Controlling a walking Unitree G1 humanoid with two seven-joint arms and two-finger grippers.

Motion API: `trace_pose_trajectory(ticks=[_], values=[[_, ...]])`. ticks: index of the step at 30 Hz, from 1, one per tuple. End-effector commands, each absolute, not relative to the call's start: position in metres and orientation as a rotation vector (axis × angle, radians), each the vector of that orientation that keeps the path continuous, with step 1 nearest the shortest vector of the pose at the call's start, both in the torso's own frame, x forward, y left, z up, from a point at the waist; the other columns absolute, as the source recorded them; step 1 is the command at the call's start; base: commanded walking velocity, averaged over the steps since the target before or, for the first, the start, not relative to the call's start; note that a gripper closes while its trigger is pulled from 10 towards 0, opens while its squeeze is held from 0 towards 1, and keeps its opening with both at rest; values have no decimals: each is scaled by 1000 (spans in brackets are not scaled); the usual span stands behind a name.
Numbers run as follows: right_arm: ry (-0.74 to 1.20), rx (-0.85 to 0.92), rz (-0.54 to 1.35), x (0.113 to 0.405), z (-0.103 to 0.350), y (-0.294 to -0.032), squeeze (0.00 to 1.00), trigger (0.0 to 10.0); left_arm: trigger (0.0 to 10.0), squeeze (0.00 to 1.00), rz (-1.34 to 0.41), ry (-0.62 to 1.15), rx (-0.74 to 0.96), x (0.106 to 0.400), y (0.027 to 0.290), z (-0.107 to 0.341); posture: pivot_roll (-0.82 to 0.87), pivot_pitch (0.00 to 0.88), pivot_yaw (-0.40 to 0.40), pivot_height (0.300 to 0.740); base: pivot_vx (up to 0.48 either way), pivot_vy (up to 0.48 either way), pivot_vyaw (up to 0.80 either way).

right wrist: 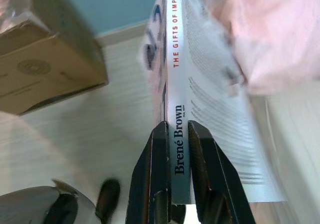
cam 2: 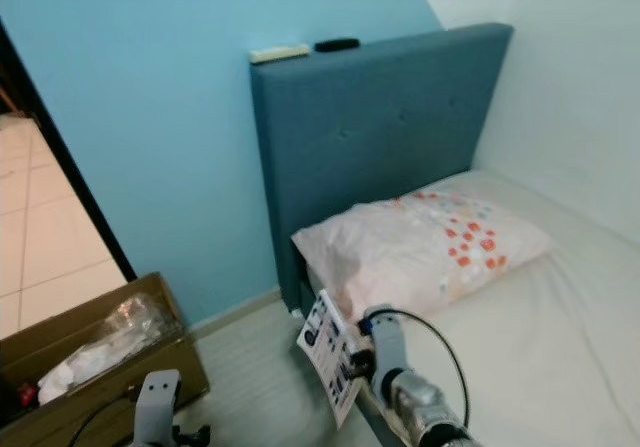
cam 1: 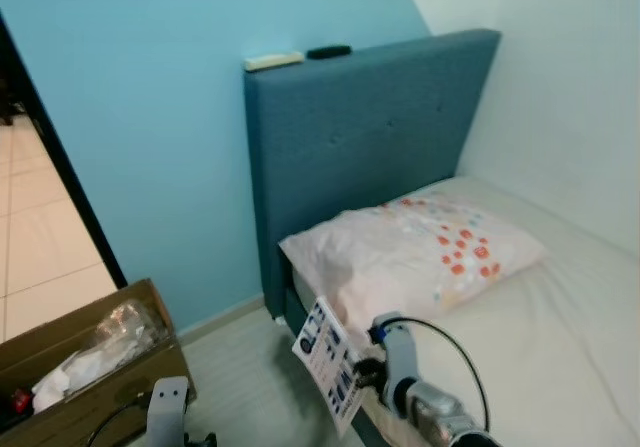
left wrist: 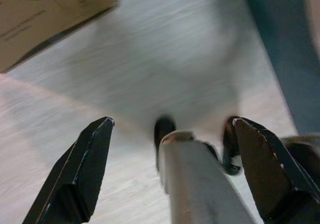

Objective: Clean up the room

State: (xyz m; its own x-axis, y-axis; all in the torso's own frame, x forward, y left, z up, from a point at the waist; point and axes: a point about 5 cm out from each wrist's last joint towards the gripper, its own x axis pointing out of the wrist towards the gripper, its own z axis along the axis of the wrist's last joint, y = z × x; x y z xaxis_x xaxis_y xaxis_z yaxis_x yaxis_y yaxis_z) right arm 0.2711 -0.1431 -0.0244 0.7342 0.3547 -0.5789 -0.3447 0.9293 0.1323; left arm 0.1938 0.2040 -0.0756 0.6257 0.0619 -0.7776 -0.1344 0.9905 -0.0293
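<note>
Book [right wrist: 181, 108] first: a thin paperback, flat and stiff, its white spine printed with red and black lettering, its cover [cam 1: 328, 357] white with large dark blue letters. My right gripper [right wrist: 176, 134] is clenched on it, one black finger pressed to each face near the lower end of the spine, so it stands on edge and juts out ahead of the fingers. Its back cover, dense with grey print, faces the bed side.

Just beyond the book on that side lies a soft pillow [cam 1: 420, 252], pale pink cotton with orange-red dots, slightly rumpled, resting on a smooth white mattress [cam 1: 560, 337]. Behind it rises a teal headboard [cam 1: 370, 137] of woven fabric, with two flat remotes, one cream [cam 1: 273, 61] and one black [cam 1: 329, 52], on its top edge against the blue wall.

On the other side of the book, across pale wood-grain floor [right wrist: 100, 129], sits an open brown cardboard box [cam 1: 80, 367] holding crinkled clear plastic and white wrapping.

My left gripper [left wrist: 170, 164] hangs low over that floor near the box, its two tapered black fingers [left wrist: 82, 169] spread wide and released, with nothing between them but blurred floor and part of my own silver frame.
</note>
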Motion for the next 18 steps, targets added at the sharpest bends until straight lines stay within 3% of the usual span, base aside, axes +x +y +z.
trace_pose_trajectory(ticks=[1, 4, 16, 18], values=[[630, 29, 421, 273, -22, -136, 0, 10000, 10000, 0, 118, 891, -83, 194, 207, -75, -102, 0, -47, 718, 0, 0, 0], [629, 23, 442, 276, -19, -140, 0, 10000, 10000, 0, 104, 889, -81, 195, 206, -75, -102, 0, -47, 718, 0, -81, 0], [609, -39, 519, 294, 1, -162, 0, 10000, 10000, 0, 86, 901, -77, 192, 203, -76, -107, 0, -49, 718, 0, -436, 0], [630, -54, 549, 294, 2, -165, 0, 10000, 10000, 0, 94, 898, -83, 192, 203, -77, -107, 0, -49, 718, 0, 0, 0]])
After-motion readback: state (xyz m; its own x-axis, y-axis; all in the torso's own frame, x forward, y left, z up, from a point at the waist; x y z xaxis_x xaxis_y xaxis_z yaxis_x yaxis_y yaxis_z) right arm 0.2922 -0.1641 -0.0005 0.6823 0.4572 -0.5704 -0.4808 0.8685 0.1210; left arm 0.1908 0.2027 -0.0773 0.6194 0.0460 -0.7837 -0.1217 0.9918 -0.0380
